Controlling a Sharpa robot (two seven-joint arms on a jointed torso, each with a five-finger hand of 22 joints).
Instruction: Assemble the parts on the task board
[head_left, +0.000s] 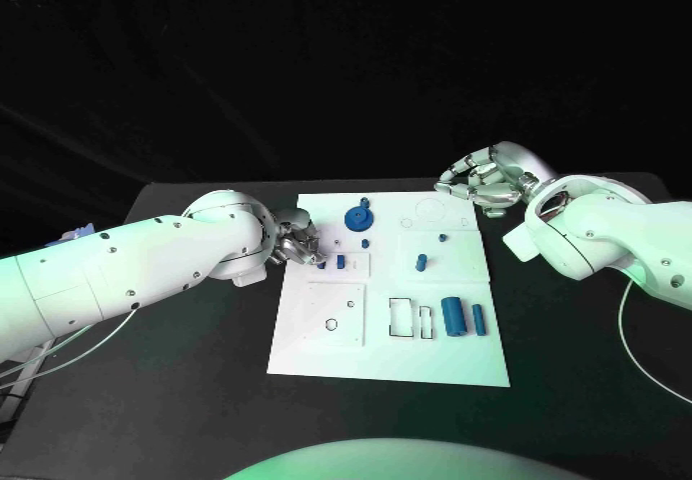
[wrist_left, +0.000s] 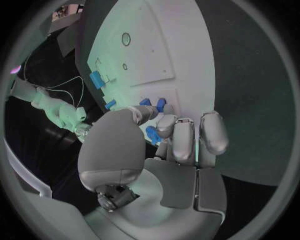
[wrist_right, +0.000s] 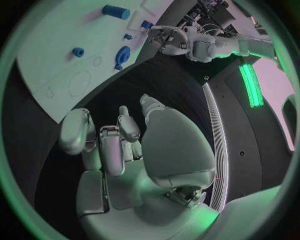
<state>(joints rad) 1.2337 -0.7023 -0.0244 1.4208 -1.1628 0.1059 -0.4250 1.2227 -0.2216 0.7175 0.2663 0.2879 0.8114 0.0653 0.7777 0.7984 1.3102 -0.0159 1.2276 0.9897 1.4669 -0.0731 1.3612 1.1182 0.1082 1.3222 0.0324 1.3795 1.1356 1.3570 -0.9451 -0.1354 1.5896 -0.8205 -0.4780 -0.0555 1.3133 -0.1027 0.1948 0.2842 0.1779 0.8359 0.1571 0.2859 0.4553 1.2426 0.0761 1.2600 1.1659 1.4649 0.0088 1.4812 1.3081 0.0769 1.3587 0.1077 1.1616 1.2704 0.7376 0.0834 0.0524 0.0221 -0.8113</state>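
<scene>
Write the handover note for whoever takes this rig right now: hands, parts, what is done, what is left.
Left hand: at the left edge of the white task board, fingers curled round a small blue part; whether it grips it I cannot tell.
Right hand: off the board's far right corner, fingers curled, holding nothing.
Parts: round blue disc near the far edge; small blue peg mid-board; blue cylinder and slim blue bar lying by the rectangular outlines at the near right.
Done: cannot confirm any part seated.
Left: most parts lie loose; place them.
</scene>
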